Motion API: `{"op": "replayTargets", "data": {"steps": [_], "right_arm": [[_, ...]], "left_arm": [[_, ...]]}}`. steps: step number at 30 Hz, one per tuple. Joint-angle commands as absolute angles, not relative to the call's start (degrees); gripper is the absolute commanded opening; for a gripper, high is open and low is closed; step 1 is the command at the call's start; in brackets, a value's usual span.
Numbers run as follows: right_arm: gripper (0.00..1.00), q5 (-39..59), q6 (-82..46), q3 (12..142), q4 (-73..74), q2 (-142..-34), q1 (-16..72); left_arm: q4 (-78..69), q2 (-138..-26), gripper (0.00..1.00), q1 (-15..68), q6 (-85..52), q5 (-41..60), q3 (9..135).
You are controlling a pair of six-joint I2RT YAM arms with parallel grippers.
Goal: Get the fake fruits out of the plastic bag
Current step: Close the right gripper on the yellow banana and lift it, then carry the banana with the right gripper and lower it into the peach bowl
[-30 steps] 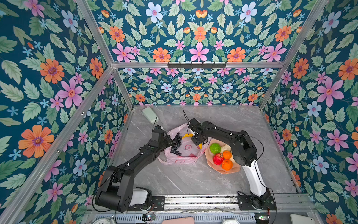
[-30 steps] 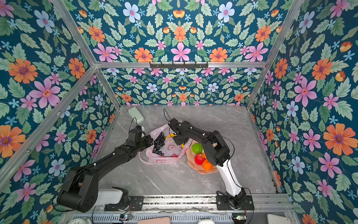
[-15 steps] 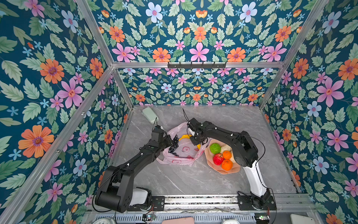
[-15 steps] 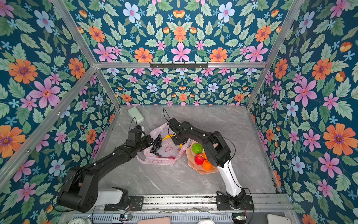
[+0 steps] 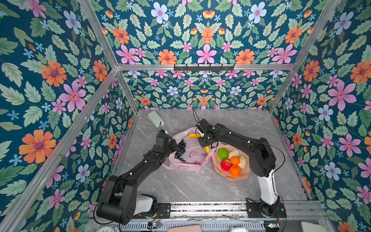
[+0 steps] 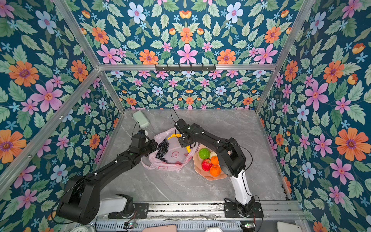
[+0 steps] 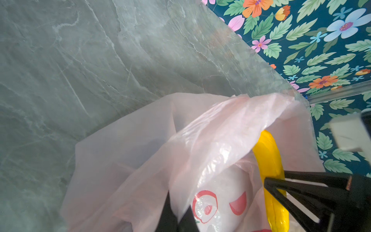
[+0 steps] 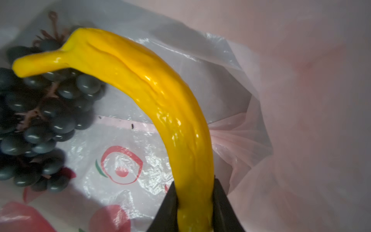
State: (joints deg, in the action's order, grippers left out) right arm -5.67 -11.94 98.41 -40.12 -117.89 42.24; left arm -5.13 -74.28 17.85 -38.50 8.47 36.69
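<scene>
Six fake fruits point(image 5: 234, 160) sit in the bowl point(image 5: 219, 171); right jaws pinch the banana point(image 8: 160, 96), left jaws the plastic bag point(image 5: 186, 166); grapes point(image 5: 180, 148) unpicked.

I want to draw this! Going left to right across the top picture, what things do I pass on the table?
First the pale green rounded block → dark purple grape bunch → yellow plastic banana → bumpy green round fruit.

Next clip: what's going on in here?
The right gripper has its fingers closed on the yellow banana inside the pink plastic bag. The left gripper pinches the bag's edge, holding its mouth open. The grape bunch also lies in the bag, while six fruits sit in the peach bowl beside it.
</scene>
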Motion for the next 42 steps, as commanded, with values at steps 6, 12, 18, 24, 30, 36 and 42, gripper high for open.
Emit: {"op": "replayTargets", "data": {"steps": [6,12,18,24,30,36,42], "right_arm": [[0.23,-3.25,-14.81,98.26,-37.74,-115.99,43.72],[0.23,-4.09,-16.33,94.33,-40.67,-108.43,44.13],[0.2,-7.69,-19.04,88.73,-47.43,-99.64,43.07],[0.2,-9.93,-22.46,83.0,-51.98,-90.53,40.37],[0.2,-10.06,-25.68,77.16,-55.39,-82.77,35.68],[0.19,-9.5,-30.77,70.96,-58.26,-75.78,29.37],[0.18,-8.26,-36.78,63.17,-58.32,-70.05,24.68]], "left_arm": [[-5.83,-73.85,0.0,17.77,-38.45,9.2,36.83],[-5.25,-73.83,0.0,17.79,-38.1,9.23,36.67],[-6.3,-74.25,0.0,17.8,-38.28,9.88,36.4],[-6.5,-73.94,0.0,17.82,-38.32,10.11,36.07],[-6.83,-74.09,0.0,17.83,-38.23,10.28,35.4],[-7.71,-74.96,0.0,17.81,-38.45,10.72,35.4],[-8.34,-75.92,0.0,17.78,-38.57,10.98,35.34]]}}
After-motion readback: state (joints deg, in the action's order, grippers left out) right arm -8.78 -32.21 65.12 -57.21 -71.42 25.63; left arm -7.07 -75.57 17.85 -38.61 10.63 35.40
